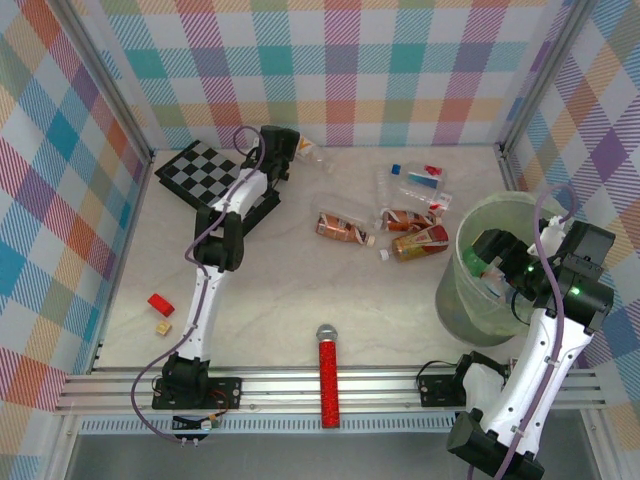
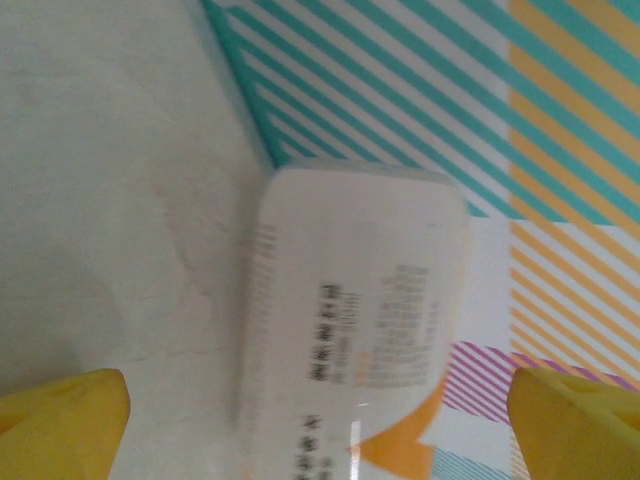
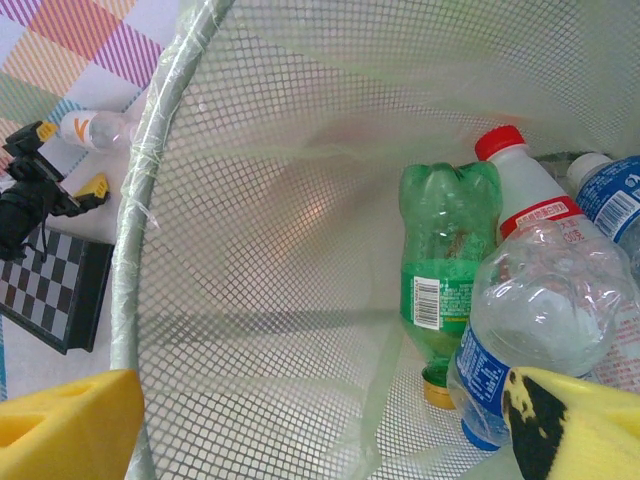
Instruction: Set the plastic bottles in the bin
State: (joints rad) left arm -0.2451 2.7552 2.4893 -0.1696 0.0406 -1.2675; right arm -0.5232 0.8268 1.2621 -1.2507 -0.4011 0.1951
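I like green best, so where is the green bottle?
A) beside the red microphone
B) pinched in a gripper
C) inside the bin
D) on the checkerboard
C: the right wrist view shows the green bottle standing cap-down inside the mesh bin, next to a red-capped bottle.

the table (image 1: 300,300) is lit brightly and evenly from above in the top view, with faint, soft shadows cast beside the arms. in the left wrist view the near bottle (image 2: 360,320) is blurred, its print smeared, and a glare streak is seen low on it. in the right wrist view the bin (image 3: 300,250) mesh is rendered sharp, highlights are scattered over the clear bottle (image 3: 550,310), and the right gripper (image 3: 320,445) is shown out of focus.
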